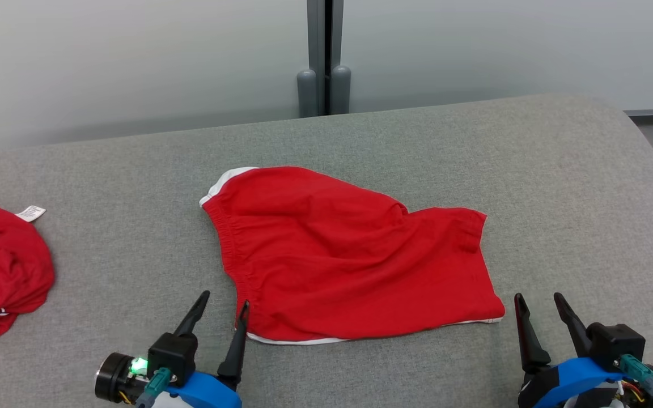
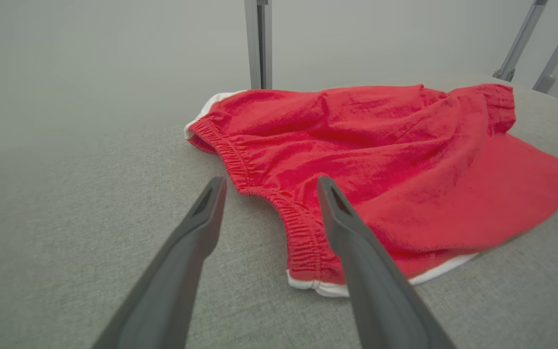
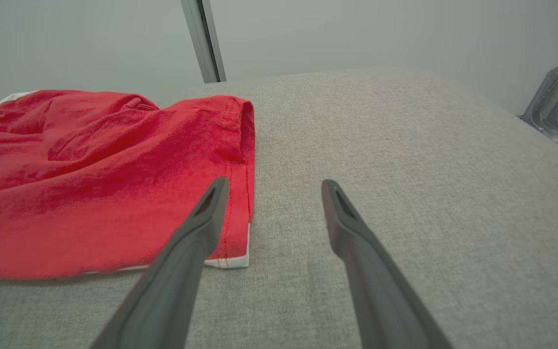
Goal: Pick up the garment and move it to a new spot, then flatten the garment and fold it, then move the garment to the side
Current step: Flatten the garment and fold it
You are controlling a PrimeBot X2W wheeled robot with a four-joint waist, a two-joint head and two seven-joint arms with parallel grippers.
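Both jaws spread, empty: L gripper [image 1: 225,299] & R gripper [image 1: 538,296] at near corners of red shorts [image 1: 349,255], prob. flattening step; next needs corner pinches.

The left claw [image 1: 225,298] and right claw [image 1: 538,296] each bore two long, dark, tapering fingers [image 1: 237,340] on a black block [image 1: 172,352] set in a blue shell [image 1: 207,392]. Both wrists carried teal connectors [image 1: 158,381]; a green light [image 1: 140,364] glowed on the left, and thin coloured wires [image 1: 631,391] trailed at the right.
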